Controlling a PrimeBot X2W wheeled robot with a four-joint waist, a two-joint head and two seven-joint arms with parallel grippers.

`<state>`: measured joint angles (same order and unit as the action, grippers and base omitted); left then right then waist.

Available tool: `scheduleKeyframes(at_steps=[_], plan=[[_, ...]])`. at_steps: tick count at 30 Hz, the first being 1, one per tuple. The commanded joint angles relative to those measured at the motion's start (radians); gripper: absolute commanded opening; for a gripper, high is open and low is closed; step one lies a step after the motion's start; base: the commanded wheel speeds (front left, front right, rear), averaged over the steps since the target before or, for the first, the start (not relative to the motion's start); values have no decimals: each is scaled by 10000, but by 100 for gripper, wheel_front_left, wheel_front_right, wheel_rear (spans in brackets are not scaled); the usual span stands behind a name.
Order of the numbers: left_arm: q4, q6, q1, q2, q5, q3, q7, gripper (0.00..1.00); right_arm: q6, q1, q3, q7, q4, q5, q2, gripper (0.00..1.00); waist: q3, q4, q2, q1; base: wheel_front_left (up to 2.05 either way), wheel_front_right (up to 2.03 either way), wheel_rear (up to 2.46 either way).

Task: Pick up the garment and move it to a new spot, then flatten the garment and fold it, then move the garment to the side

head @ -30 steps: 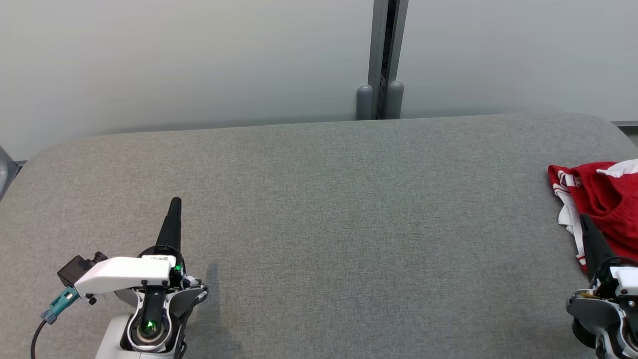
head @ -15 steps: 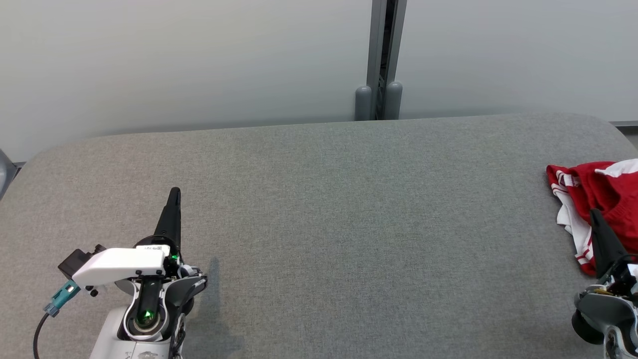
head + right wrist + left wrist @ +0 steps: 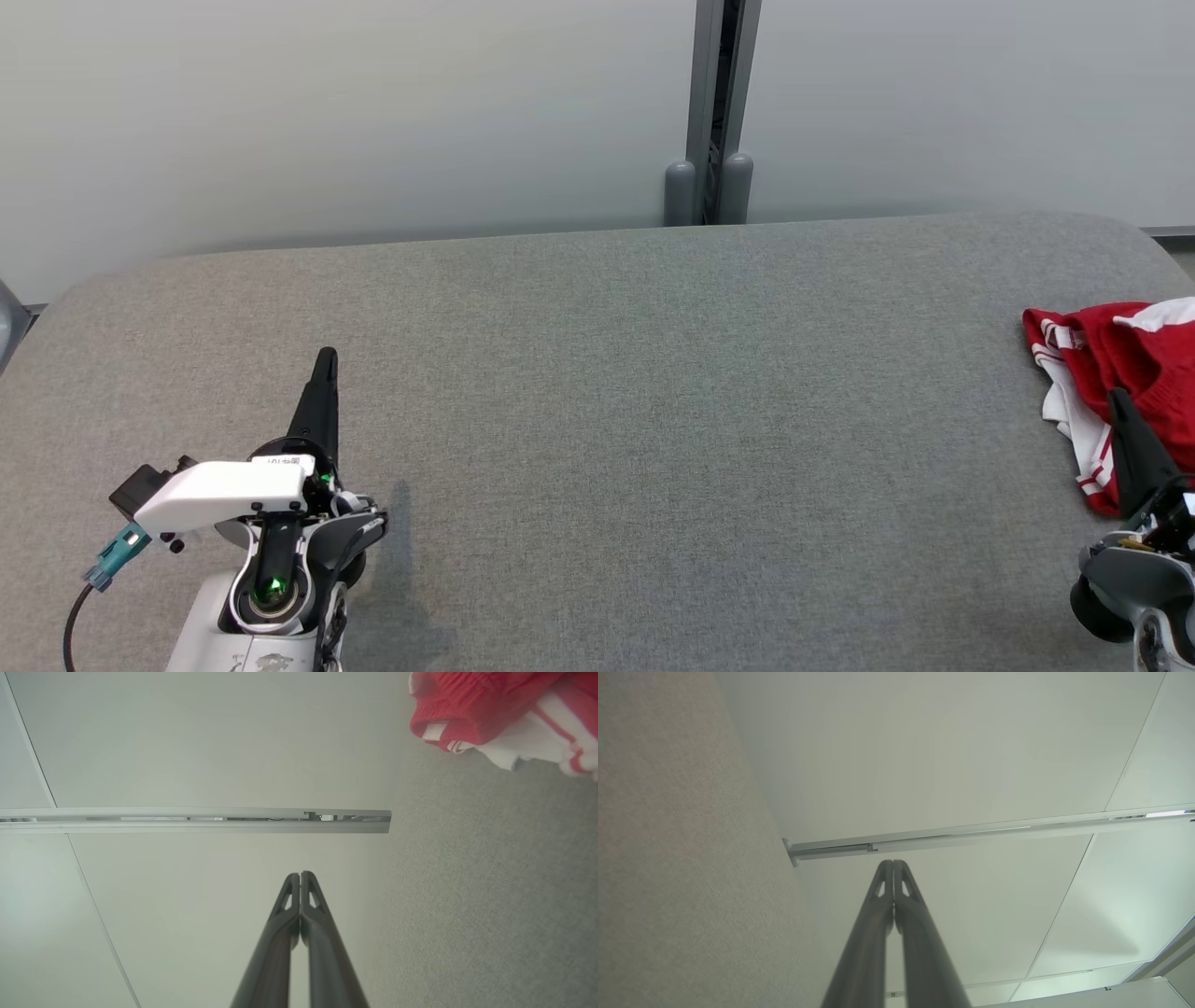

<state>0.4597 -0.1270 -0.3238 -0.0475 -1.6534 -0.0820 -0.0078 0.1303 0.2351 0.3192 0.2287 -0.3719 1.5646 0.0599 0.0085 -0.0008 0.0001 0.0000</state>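
Slightly shifted since 1 second back: the right gripper (image 3: 1118,399), with its 2 long dark fingers, has been slid toward 3 o'clock in the head view, and the left gripper (image 3: 325,359) has been nudged up toward 12. Both are pinched fully closed, tips pressed together, with nothing held in either. That much is plain in the wrist views.

The crumpled red knit garment with white striped trim (image 3: 1134,355) is heaped at the 3 o'clock edge of the grey fabric-covered table (image 3: 653,420). It's partly cut off by the frame, so its long axis can't be called. From the right gripper it lies at roughly 12 to 1 o'clock. In the right wrist view the cloth is seen off at 1 o'clock, apart from the tips, so contact probably isn't made yet.

The right arm is clearly the nearer of the 2, and the left is parked well apart, around 9 o'clock. Judged from that, the right fingers would need to be opened and swung toward 1 o'clock before anything gets picked up. No box or basket is spotted on the table.
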Motion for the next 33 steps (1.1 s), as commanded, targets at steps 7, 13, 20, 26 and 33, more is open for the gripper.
scheduleKeyframes(at_steps=[7, 13, 20, 26, 33], plan=[[-10, -76, -146, -51, 8, 35, 43, 0, 7, 22, 48, 30, -24, 2, 51, 0, 0, 1, -1, 0, 0, 0, 0], [-10, -74, -146, -51, 8, 35, 43, 0, 7, 22, 49, 32, -24, 1, 49, 0, 0, 1, -1, 0, 0, 0, 0], [-11, -74, -146, -51, 8, 35, 43, 0, 7, 22, 49, 34, -22, -3, 48, 0, 0, 1, -1, 0, 0, 0, 0], [-11, -74, -146, -52, 8, 36, 43, 0, 7, 23, 51, 36, -22, -4, 46, 0, 0, 1, -1, 0, 0, 0, 0], [-12, -74, -145, -52, 8, 36, 43, 0, 7, 23, 51, 38, -22, -7, 44, 0, 0, 1, -1, 0, 0, 0, 0]])
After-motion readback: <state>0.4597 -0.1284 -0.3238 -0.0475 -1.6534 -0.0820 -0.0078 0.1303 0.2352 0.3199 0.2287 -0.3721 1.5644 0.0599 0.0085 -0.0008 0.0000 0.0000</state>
